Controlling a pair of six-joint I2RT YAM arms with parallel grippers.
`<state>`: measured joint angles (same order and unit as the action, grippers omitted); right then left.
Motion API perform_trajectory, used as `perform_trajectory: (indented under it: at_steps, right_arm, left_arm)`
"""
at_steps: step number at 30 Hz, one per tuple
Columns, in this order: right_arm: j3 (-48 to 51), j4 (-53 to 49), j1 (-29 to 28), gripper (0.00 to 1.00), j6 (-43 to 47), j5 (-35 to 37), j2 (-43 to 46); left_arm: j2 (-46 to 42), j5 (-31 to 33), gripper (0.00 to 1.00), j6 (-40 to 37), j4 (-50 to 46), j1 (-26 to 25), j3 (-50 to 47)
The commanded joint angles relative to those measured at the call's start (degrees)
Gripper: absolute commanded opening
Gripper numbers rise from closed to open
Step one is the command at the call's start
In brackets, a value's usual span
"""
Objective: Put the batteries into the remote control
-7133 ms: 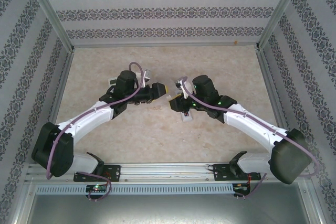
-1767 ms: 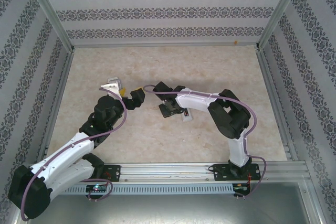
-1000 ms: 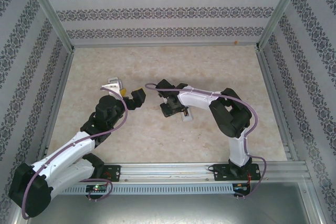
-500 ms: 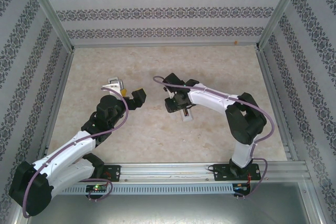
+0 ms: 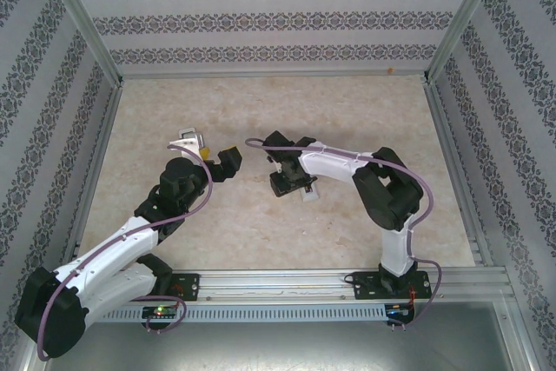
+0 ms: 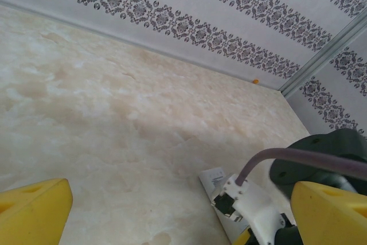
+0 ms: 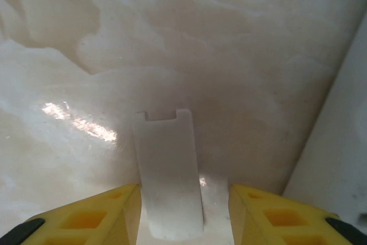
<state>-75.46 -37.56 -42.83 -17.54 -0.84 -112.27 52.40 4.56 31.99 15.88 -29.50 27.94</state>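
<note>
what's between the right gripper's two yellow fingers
A flat white strip, notched at its far end, lies on the table between the yellow fingers, in the right wrist view.

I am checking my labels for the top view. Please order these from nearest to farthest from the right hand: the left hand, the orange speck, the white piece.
1. white piece: right beside the right hand, on its near-right side.
2. left hand: to the left, across the table's middle.
3. orange speck: far back, at the foot of the rear wall.
</note>
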Motion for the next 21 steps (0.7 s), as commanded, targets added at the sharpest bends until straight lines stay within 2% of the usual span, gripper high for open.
perform_trajectory:
  at_steps: [1, 14, 21]
  right_arm:
    - [-2.71, -1.64, -0.94, 0.45, 1.37, 1.67, -1.91]
    - [-4.87, -4.31, -2.17, 0.33, 1.39, 3.05, -6.84]
    - [-4.76, -3.34, -1.36, 0.28, 1.04, 0.38, -2.36]
  left_arm:
    - [-0.4, -0.43, 0.98, 0.71, 2.55, 0.77, -0.74]
    - [-0.32, -0.51, 0.98, 0.71, 2.95, 0.77, -0.89]
    - [-0.78, -0.12, 0.98, 0.42, 2.56, 0.83, -0.98]
